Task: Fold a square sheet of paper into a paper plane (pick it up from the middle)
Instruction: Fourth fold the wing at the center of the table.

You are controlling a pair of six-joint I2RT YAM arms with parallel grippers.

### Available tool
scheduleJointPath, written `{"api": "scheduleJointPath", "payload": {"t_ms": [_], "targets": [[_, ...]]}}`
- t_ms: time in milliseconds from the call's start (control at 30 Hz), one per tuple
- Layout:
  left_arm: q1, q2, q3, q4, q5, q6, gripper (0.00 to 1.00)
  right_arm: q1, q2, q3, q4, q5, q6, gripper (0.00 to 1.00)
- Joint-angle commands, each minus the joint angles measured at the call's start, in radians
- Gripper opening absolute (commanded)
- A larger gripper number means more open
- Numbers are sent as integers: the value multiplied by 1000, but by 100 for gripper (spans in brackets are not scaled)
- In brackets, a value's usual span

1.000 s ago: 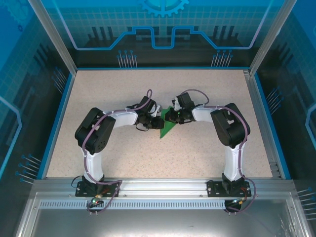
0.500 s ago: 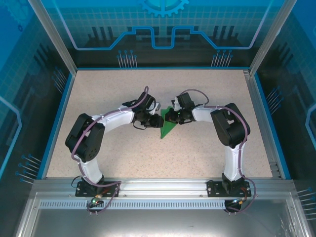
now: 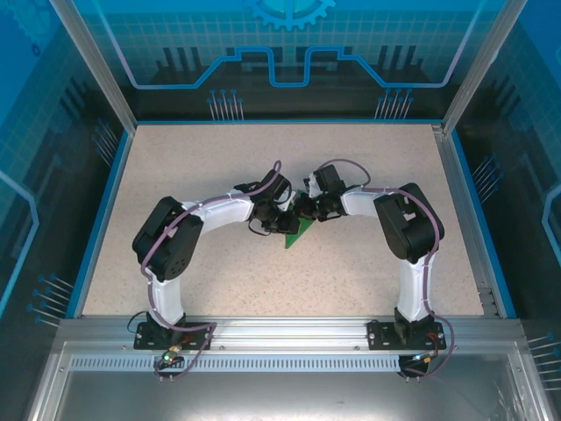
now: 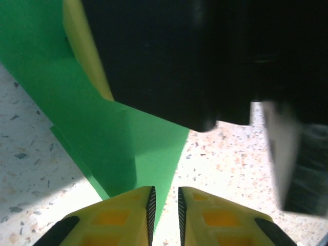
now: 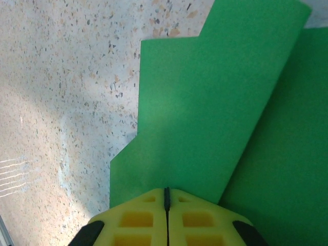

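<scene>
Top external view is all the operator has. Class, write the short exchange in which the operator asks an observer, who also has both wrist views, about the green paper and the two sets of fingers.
Operator: The arms hide most of the green paper. Is it gripped on the right side?
Observer: The right fingers are shut tight and seem to pinch the edge of a folded layer.
Operator: And on the left side?
Observer: The left fingers stand a narrow gap apart, with the paper's pointed corner reaching down to that gap.
</scene>
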Motion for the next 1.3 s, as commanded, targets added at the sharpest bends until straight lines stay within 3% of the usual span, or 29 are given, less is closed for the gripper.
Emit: {"api": "scheduleJointPath", "payload": {"t_ms": [0, 900, 1267], "targets": [[-2, 33, 18, -13, 20, 28, 21, -3, 21, -16, -42, -26, -19, 6], [-8, 71, -48, -8, -72, 90, 13, -31, 24, -29, -48, -47, -36, 4], [-38, 28, -99, -35, -168, 113, 12, -41, 42, -24, -57, -38, -48, 4]]}}
